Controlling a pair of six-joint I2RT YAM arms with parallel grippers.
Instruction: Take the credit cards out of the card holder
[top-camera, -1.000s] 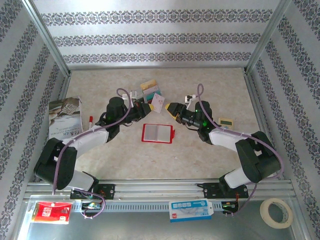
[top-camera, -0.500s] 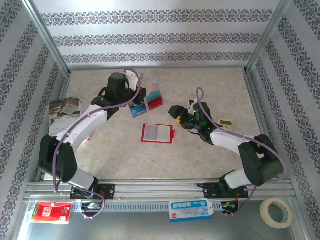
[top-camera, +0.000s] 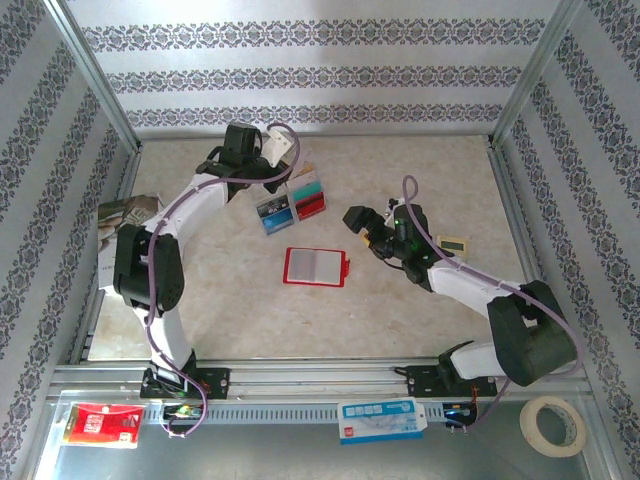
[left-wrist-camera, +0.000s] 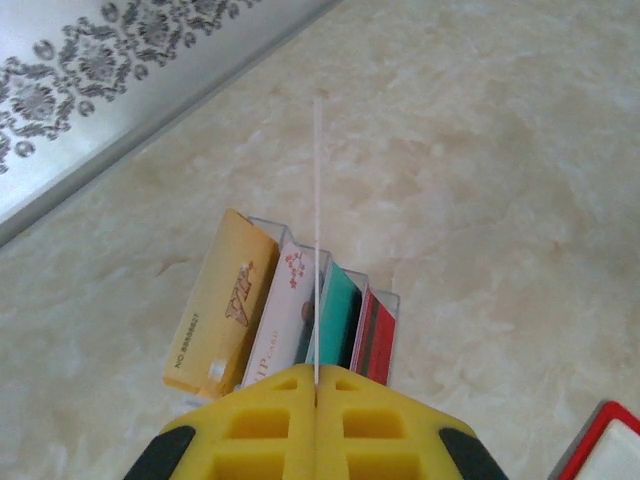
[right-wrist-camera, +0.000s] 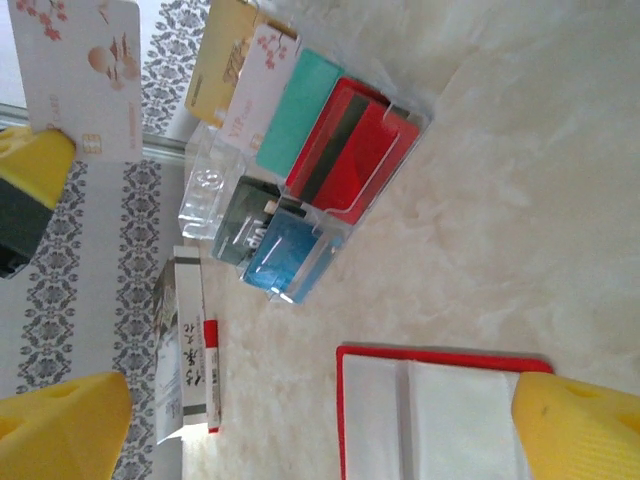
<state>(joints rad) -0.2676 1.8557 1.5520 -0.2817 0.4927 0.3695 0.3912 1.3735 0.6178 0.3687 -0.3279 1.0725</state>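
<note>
Left gripper (left-wrist-camera: 316, 378) is clamping a white credit card (right-wrist-camera: 78, 70) by one end; I judge it light, stiff and slick. Right gripper (top-camera: 356, 220) is hanging apart near the card holder (top-camera: 316, 266).

The card holder (right-wrist-camera: 440, 420) runs off the bottom edge.

Bears, on the beige marbled tabletop (top-camera: 400, 330), a red bifold card holder (top-camera: 316, 266), open, mid-table; behind it a clear plastic rack (right-wrist-camera: 205, 195) (coloured plastic credit cards (top-camera: 308, 190) inside); a printed magazine (top-camera: 125, 212) far left.
</note>
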